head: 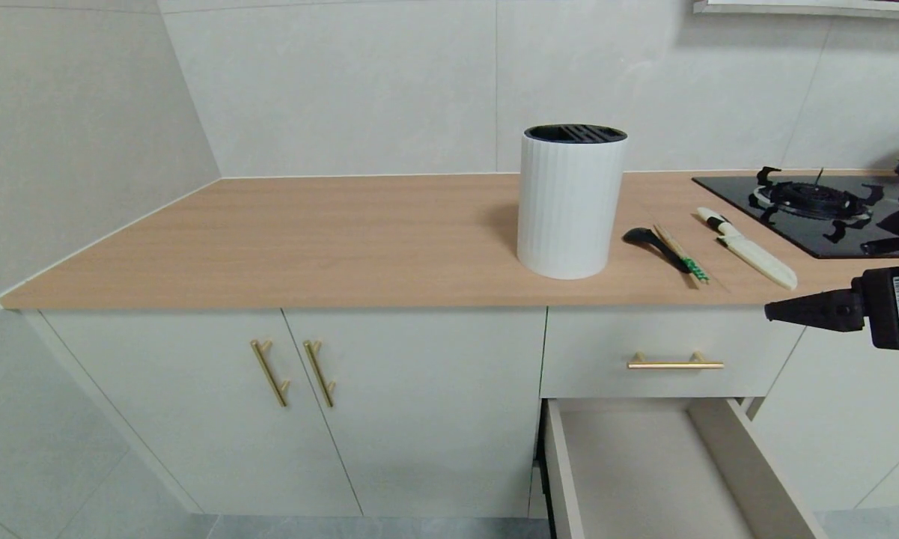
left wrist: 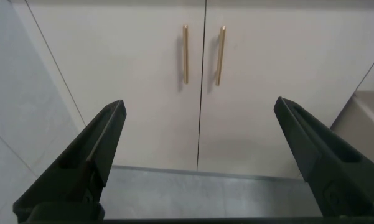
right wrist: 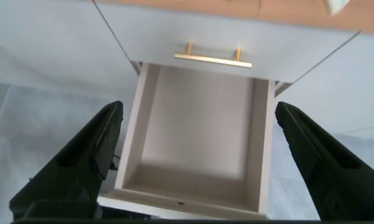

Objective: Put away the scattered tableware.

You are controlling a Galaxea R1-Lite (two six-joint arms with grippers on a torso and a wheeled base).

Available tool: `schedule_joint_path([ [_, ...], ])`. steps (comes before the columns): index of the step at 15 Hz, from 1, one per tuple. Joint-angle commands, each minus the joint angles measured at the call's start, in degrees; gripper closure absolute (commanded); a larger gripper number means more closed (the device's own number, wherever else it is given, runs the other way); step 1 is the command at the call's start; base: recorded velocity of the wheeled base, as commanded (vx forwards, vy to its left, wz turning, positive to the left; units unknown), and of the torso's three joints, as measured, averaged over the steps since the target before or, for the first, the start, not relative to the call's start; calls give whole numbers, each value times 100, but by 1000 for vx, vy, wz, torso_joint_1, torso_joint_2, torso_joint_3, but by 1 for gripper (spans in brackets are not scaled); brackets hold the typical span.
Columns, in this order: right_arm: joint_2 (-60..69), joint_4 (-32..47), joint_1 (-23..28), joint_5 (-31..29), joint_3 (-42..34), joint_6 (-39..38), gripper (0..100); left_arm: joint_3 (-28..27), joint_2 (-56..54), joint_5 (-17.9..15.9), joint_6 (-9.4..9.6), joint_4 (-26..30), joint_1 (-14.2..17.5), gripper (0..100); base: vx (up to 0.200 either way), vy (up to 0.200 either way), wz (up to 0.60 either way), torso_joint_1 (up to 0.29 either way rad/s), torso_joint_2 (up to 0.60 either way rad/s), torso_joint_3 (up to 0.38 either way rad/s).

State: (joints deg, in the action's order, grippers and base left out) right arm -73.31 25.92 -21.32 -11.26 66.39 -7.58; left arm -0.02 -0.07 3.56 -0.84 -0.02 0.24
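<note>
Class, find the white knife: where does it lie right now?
In the head view the white knife lies flat on the right part of the wooden counter, between the chopsticks and the black hob.

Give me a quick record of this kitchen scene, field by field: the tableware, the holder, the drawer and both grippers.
Tableware: black spoon, chopsticks and knife, lying on the countertop
Holder: white canister, upright, left of the spoon
Drawer: lower drawer, pulled open
Left gripper: open, facing the cabinet doors
Right gripper: open, above the lower drawer
</note>
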Motion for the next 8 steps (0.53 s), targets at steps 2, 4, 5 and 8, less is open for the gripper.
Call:
schedule_joint_path([
  [2,-236,-342,119,19,23,2,0,2,7,4,-4,2,2,0,0,0,0,95,-288,-188],
  [4,-825,-781,374,63,463,11,0,2,7,4,-4,2,2,0,0,0,0,39,-93,-58],
  [5,-1220,-755,559,72,893,11,0,2,7,4,-4,2,2,0,0,0,0,0,0,0],
  [8,-2011,-764,946,63,1350,20,0,2,7,4,-4,2,2,0,0,0,0,0,0,0],
])
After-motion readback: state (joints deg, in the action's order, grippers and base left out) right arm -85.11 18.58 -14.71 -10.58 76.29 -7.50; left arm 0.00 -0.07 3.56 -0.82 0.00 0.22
